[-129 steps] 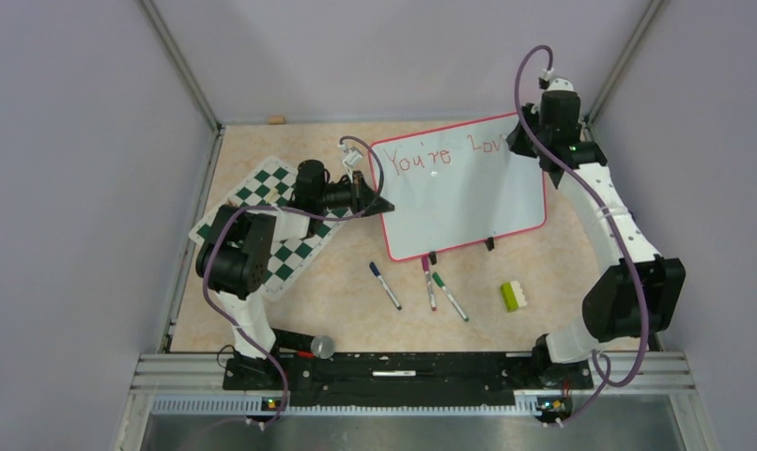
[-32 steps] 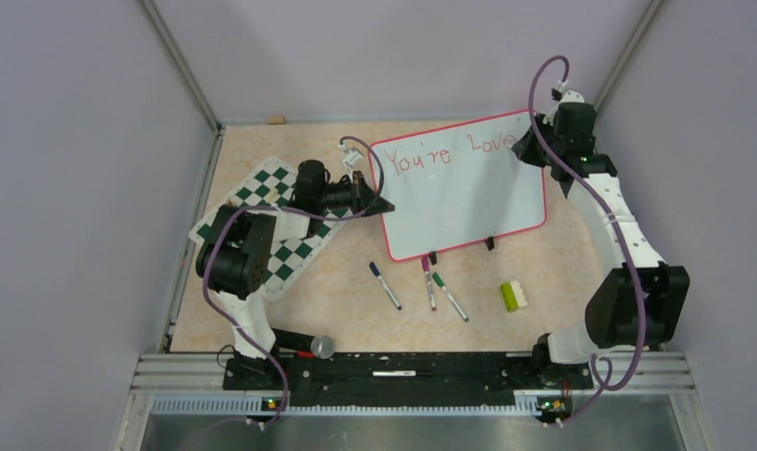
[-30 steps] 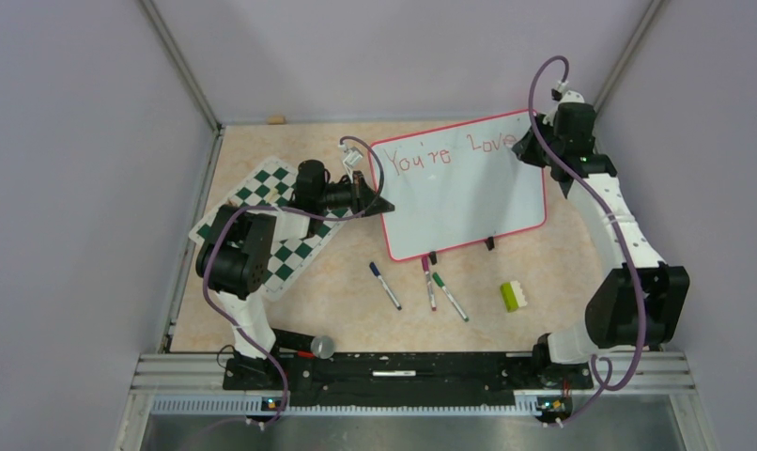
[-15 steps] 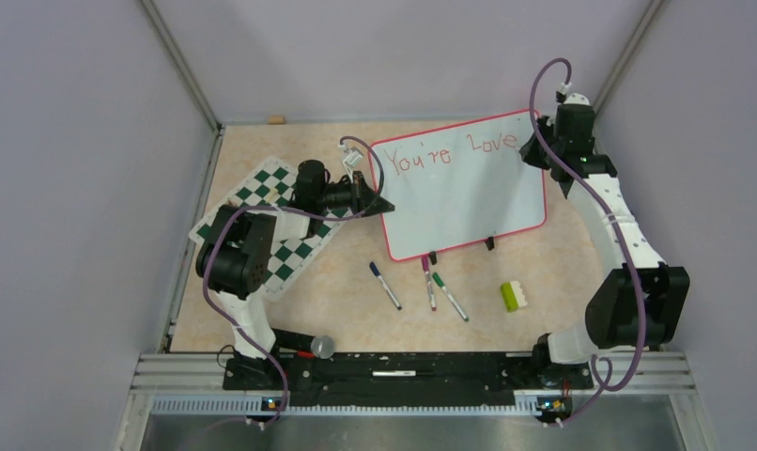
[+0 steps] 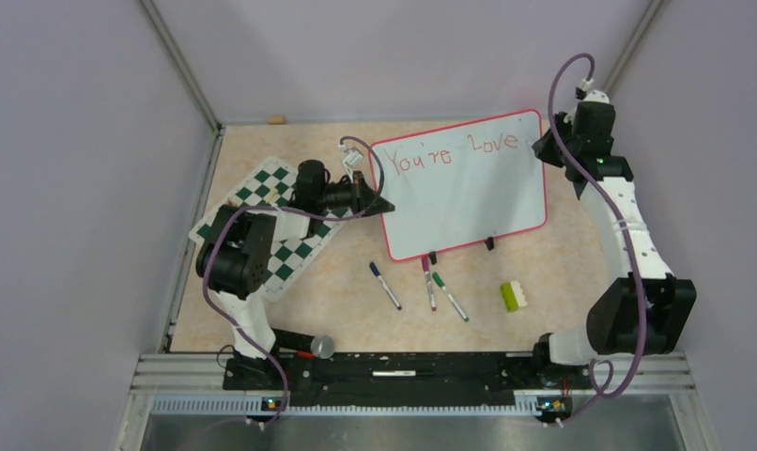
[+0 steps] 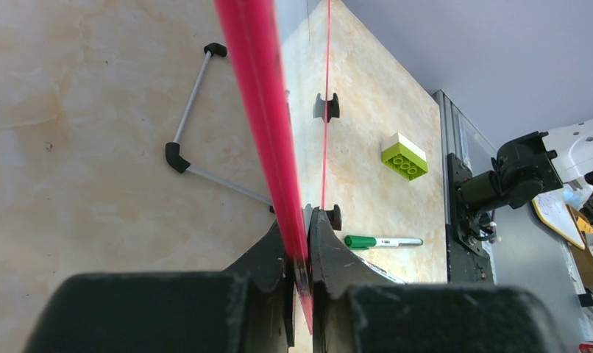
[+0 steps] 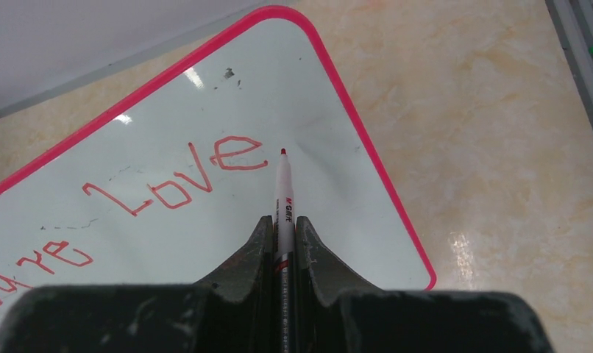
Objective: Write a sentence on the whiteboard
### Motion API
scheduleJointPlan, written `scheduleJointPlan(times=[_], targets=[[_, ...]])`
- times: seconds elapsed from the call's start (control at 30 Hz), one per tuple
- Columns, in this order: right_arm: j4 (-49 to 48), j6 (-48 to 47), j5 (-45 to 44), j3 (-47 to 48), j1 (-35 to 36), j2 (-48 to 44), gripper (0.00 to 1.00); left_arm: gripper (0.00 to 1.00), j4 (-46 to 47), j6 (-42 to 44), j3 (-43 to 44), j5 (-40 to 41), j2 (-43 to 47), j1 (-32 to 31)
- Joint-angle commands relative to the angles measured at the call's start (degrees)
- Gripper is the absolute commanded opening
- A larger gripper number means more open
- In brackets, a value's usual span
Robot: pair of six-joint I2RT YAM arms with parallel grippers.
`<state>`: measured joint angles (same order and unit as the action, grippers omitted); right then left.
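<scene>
The whiteboard (image 5: 459, 202) stands tilted at the back of the table, with "You're Love" written in red along its top. My left gripper (image 5: 384, 202) is shut on the board's left red-pink frame (image 6: 253, 88), and the frame is pinched between the fingertips of that left gripper (image 6: 304, 224). My right gripper (image 5: 544, 150) hovers by the board's upper right corner, shut on a red marker (image 7: 282, 195). The marker's tip points at the white surface just right of the final "e" (image 7: 238, 153). I cannot tell whether the tip touches the whiteboard (image 7: 205, 110).
A green-and-white chess mat (image 5: 262, 230) lies under the left arm. In front of the board lie a blue marker (image 5: 385, 285), a purple marker (image 5: 428, 282), a green marker (image 5: 450, 296) and a lime-and-white brick (image 5: 514, 295). A grey cap (image 5: 321, 347) sits near the left base.
The right arm has moved a little to the right, carrying the marker, which is still over the board. "Love" gained its final "e" over the earlier frames. The left arm has not moved.
</scene>
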<state>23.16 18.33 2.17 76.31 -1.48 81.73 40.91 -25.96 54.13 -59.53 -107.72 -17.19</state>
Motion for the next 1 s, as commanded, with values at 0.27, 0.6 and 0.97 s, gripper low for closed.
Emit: scheduleJointPlan(times=[0.27,0.6,0.97], targets=[[-2.3,1.2,2.7,5.3,-1.9,1.7,0.00,0.00,-2.9,11.6,-1.7,2.5,-1.3,-1.2],[-2.3,1.4,1.1,6.2,-1.9,3.9,0.00,0.00,-3.0,11.7,-1.6,2.5,-1.4,-1.2],[-2.7,1.9,1.6,7.5,-2.1,5.6,0.00,0.00,-3.1,11.8,-1.7,2.5,-1.3,-1.3]])
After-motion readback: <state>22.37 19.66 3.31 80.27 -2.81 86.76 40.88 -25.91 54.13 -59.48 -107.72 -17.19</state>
